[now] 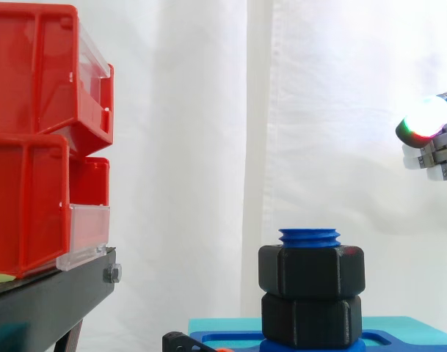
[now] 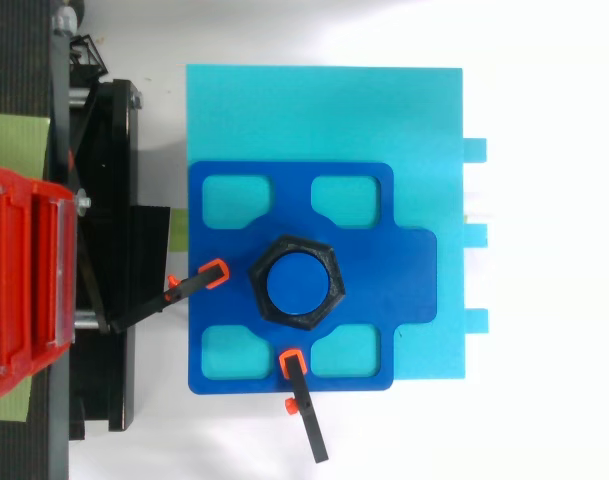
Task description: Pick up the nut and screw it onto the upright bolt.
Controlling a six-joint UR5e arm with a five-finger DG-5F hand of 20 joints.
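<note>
Upper black nut (image 1: pixel 311 271) sits threaded on the upright blue bolt (image 1: pixel 309 237), axis vertical, well below and left of the hand (image 1: pixel 437 147); whether the hand is spread or closed cannot be told.

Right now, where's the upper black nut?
The upper nut sits on the blue bolt, directly atop the lower nut, mid blue plate in the top view.

You get bright, even light across both views — the white curtain (image 1: pixel 208 110) shows only soft grey folds; the hand (image 1: pixel 442 150) glows to a blown-out white; the blue plate (image 2: pixel 404 270) casts hardly any shadow.
</note>
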